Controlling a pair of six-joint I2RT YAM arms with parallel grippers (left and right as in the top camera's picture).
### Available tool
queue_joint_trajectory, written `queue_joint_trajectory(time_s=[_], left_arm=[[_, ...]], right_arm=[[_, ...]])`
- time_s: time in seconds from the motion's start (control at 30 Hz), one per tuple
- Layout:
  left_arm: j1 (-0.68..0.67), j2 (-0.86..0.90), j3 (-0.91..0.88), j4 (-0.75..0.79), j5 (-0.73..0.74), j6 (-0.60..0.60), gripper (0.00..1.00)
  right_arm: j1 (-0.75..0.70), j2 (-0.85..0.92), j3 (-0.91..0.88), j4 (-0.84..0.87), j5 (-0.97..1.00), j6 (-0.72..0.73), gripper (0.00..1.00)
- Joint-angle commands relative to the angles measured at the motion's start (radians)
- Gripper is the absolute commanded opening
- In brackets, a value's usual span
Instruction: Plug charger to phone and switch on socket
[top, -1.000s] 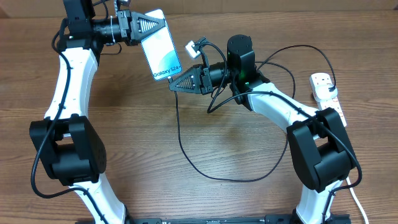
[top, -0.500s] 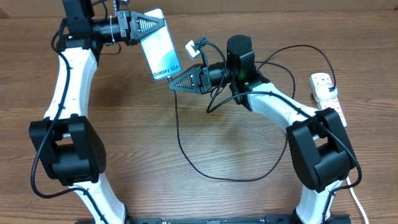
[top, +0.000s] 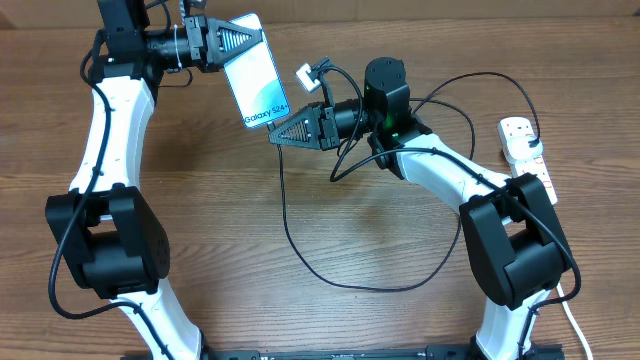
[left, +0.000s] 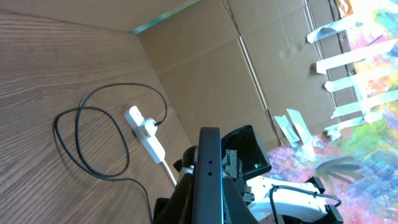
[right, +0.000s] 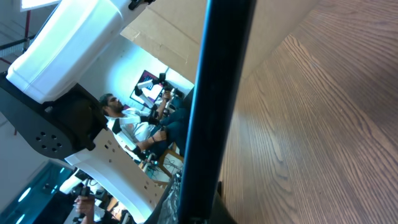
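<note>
The left fingers (top: 235, 42) are clamped on the top end of the phone (top: 258, 80) and hold it in the air over the far left part of the counter (top: 220, 250). The screen faces up, lit blue-white, with "Galaxy S24+" readable near its lower end. The phone lies at a slant, and that lower end points toward the right arm.

The right fingers (top: 300, 130) are pressed together, with their tips right at the phone's bottom edge. The thin black charger (top: 300, 245) drops out from between those tips, so they pinch its small plug end. Whether the plug tip is seated in the phone's port cannot be told, because the fingertips cover that spot.

From the right fingers the cable hangs down to the counter and sweeps in a wide loop across the middle toward the near edge. It then climbs back past the right arm to the socket (top: 522, 140). This white power strip lies flat by the right edge of the counter, well apart from the phone. The charger's white plug sits in an outlet near the strip's far end, and the strip's own white cord trails toward the near right corner.

From the left wrist, the phone shows only edge-on — a dark bar between the fingers.
</note>
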Motion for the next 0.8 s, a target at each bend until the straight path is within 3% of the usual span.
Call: queue_joint_trajectory(time_s=[0.0,0.27,0.3,0.33,0.77], left_arm=[[-0.002,-0.034,0.021,-0.003,0.079,0.005,0.04],[-0.001,-0.034,0.021,-0.003,0.075,0.005,0.04],[0.002,-0.034,0.021,-0.003,0.071,0.005,0.04],[0.005,-0.034,0.021,-0.003,0.071,0.005,0.04],[0.076,-0.034,0.021,-0.004,0.07,0.005,0.04]], right_arm=[[-0.011,-0.001,0.014,0.017,0.072,0.001,0.12],[-0.011,-0.001,0.014,-0.006,0.069,0.0,0.68],[-0.011,-0.001,0.014,-0.006,0.068,0.0,0.94],[-0.011,-0.001,0.014,-0.006,0.068,0.0,1.0],[-0.101,-0.001,0.014,-0.016,0.061,0.051,1.0]])
